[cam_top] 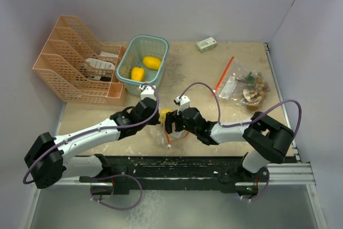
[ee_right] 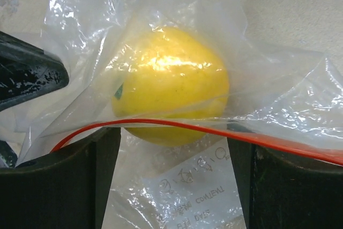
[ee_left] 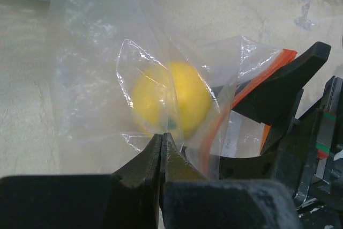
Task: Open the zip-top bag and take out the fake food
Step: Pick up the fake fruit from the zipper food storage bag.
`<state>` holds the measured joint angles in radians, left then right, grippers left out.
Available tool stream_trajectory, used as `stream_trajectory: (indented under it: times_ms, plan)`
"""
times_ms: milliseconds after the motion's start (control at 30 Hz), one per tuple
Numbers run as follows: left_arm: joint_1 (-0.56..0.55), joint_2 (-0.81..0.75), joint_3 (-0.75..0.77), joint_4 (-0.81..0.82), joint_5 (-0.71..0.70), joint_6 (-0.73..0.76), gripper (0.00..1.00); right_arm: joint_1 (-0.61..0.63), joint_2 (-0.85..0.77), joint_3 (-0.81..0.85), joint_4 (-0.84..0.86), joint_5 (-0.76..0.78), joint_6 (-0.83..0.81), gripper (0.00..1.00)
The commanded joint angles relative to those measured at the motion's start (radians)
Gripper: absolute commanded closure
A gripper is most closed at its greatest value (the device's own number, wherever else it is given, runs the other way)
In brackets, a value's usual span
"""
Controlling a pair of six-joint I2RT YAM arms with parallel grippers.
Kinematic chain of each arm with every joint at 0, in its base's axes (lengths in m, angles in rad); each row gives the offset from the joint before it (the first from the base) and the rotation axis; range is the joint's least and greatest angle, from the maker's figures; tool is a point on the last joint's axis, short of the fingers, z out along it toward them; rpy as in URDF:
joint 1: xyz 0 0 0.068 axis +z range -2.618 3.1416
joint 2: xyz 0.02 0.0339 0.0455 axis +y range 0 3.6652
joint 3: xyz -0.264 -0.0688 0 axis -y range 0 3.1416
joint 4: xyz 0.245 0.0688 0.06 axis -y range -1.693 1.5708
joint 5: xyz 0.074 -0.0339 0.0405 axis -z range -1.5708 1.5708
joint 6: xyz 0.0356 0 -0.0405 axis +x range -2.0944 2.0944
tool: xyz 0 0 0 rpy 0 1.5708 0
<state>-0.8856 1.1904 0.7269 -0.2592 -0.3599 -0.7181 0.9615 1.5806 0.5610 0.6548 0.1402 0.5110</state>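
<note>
Yellow fruit (ee_right: pixel 169 81) lies bagged ahead of spread right claw (ee_right: pixel 174 138); left claw (ee_left: pixel 162 139) pinches bag (ee_left: pixel 86 52).

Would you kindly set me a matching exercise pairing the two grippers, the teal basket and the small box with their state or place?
Things:
1. left gripper
2. right gripper
3. teal basket
4. small box

States or places:
A. at the far edge of the table
B. open, with the red zip strip running across its fingers
C. holds two yellow fruits
D. pinched shut on the clear bag

Pairs: 1-D, 2-B, 3-C, 4-A.
</note>
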Motion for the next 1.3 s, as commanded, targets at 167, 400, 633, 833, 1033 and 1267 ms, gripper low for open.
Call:
stream_trajectory:
  times_ms: [167,400,633,833,1033,1267]
  plan:
    - [0.004,0.076,0.053,0.101,0.088,-0.014,1.00,0.003,-0.136,-0.088,0.048,0.112,-0.024,0.18]
    - [0.005,0.131,0.091,0.125,0.140,-0.018,1.00,0.003,-0.094,-0.037,0.042,0.103,-0.095,0.07]
    - [0.004,0.118,0.086,0.107,0.162,-0.009,1.00,0.001,-0.013,0.072,-0.012,0.154,-0.178,0.00]
    - [0.004,0.110,0.073,0.099,0.182,0.000,1.00,-0.014,0.052,0.120,0.000,0.168,-0.288,0.00]
    - [0.004,0.060,0.068,0.078,0.160,0.011,1.00,-0.027,-0.013,0.091,0.002,0.139,-0.308,0.14]
    - [0.005,0.050,0.076,0.050,0.124,0.024,1.00,-0.027,-0.228,-0.013,-0.044,0.141,-0.262,0.54]
